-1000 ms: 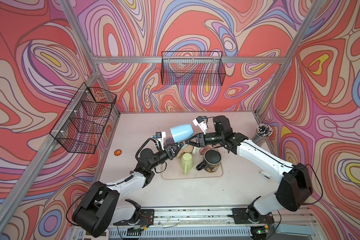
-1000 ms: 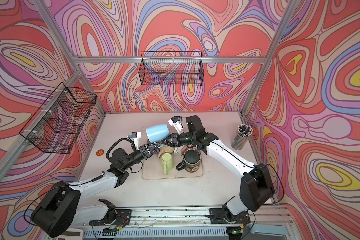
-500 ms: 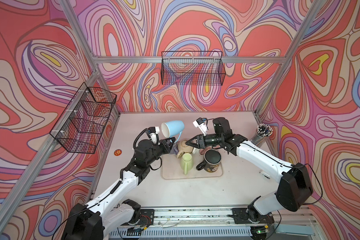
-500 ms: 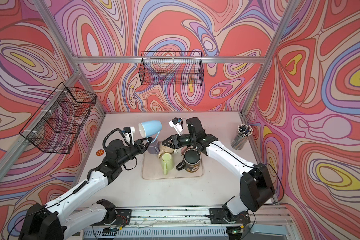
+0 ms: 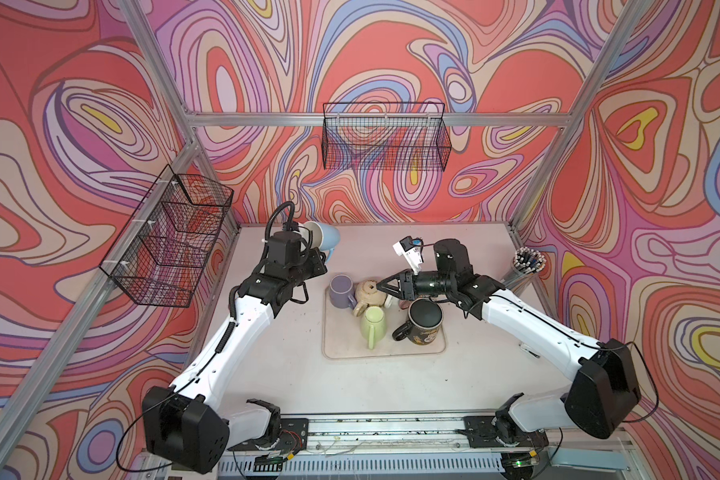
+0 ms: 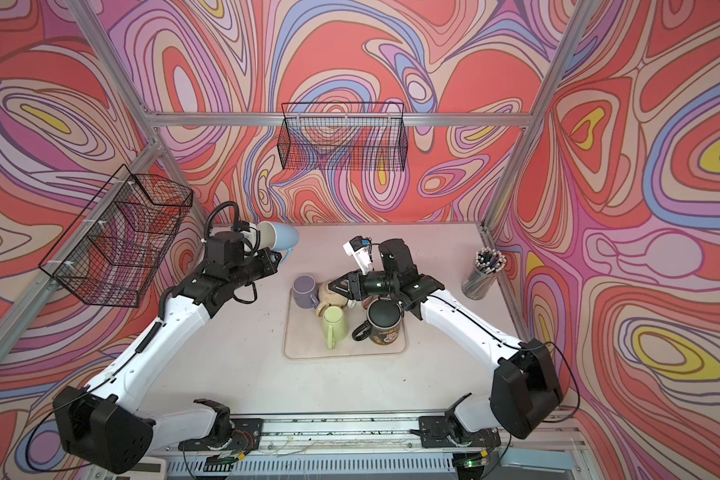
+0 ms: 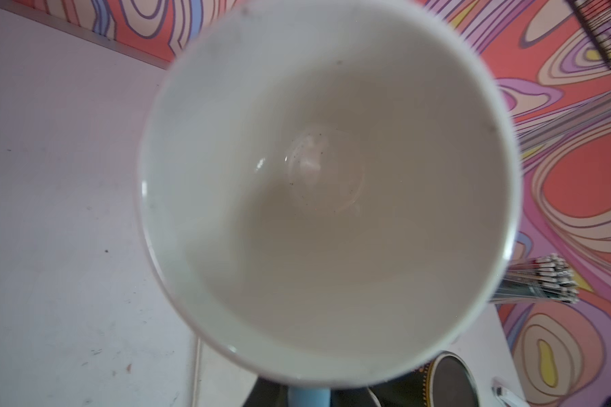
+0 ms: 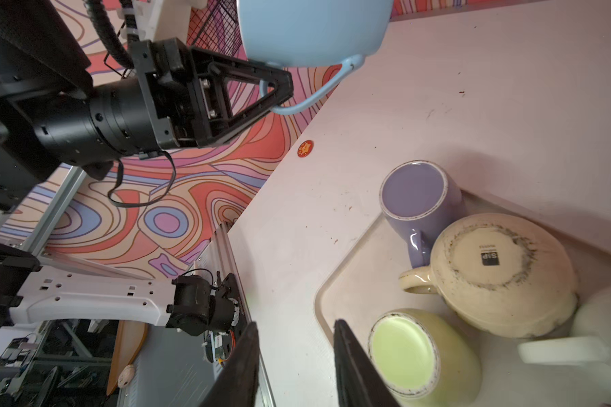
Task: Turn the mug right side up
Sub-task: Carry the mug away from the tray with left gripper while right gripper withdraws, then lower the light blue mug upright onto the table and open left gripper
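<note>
Carries the blue mug (image 5: 323, 237) far from the tray (image 5: 337, 349), up to the back left of the bench (image 5: 495, 257). A second ago, held it high over the tray, on its side, close by the right end effector (image 8: 295, 326).

Tips it as well: mouth toward the left wrist camera now, white inside showing. Looks like a turn half done, since the mug is in the air and not yet standing on its bottom.

Clamps the left end effector (image 8: 279, 88) tight on the handle. Keeps the right end effector over the tray, fingers apart, nothing between them.

On the black mug (image 5: 424, 328): gold letters, too small to read. Under the cream mug (image 8: 498, 282): a small black label, maybe "SiP". On the orange sticker (image 8: 304, 148): a star, no words.
</note>
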`<control>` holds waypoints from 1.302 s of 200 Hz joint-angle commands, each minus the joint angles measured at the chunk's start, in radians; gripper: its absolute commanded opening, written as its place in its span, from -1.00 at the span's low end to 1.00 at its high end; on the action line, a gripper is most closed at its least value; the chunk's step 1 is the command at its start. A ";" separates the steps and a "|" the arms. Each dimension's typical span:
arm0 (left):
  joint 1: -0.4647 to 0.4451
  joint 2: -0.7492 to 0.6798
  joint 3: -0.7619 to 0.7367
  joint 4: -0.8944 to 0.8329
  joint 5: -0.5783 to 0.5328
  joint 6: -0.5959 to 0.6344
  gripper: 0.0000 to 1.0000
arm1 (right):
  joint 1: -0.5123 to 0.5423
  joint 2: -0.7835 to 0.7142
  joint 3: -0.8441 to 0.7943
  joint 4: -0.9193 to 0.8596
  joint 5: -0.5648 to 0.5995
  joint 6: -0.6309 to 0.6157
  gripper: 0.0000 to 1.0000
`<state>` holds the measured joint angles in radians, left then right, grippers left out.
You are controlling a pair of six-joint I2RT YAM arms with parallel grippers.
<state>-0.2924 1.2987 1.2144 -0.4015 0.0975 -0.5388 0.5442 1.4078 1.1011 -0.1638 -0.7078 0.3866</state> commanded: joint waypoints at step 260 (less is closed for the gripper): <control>0.212 0.939 0.971 -0.552 -0.256 0.406 -1.00 | 0.043 -0.081 -0.178 -0.019 0.403 -0.017 -0.08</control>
<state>-0.0917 2.2192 2.1345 -0.9688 -0.1394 -0.1410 0.5804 1.3190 0.9291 -0.1757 -0.3172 0.3817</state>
